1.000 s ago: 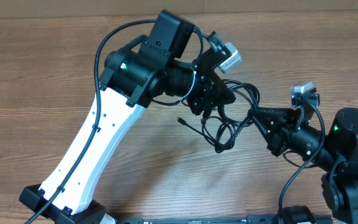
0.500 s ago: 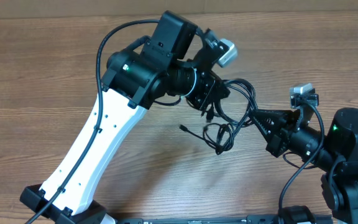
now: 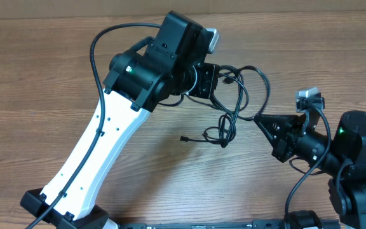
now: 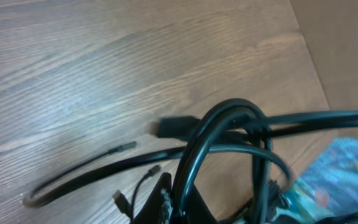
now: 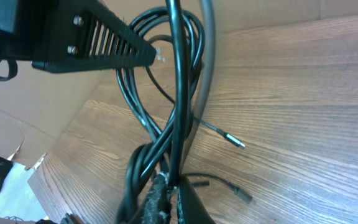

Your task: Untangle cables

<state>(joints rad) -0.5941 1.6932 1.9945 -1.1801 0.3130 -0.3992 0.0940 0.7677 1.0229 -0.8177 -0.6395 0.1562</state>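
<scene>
Left gripper [image 3: 213, 81] clamps the black cables [image 3: 237, 105] above the wooden table [image 3: 43, 76]. Right gripper [image 3: 260, 119] meets the tangle, perhaps pinching it; I cannot tell.

The left arm [image 3: 97, 137], at lower left, has a long white link dotted with small holes. Above it sit chunky black joint housings [image 3: 142, 70] with a green light [image 3: 127, 69] and a looping black cable [image 3: 94, 51]. The right arm [image 3: 358, 149], lower right, is black and green-lit, with a silver camera [image 3: 308, 97] and a ribbed right end effector [image 3: 257, 118].
</scene>
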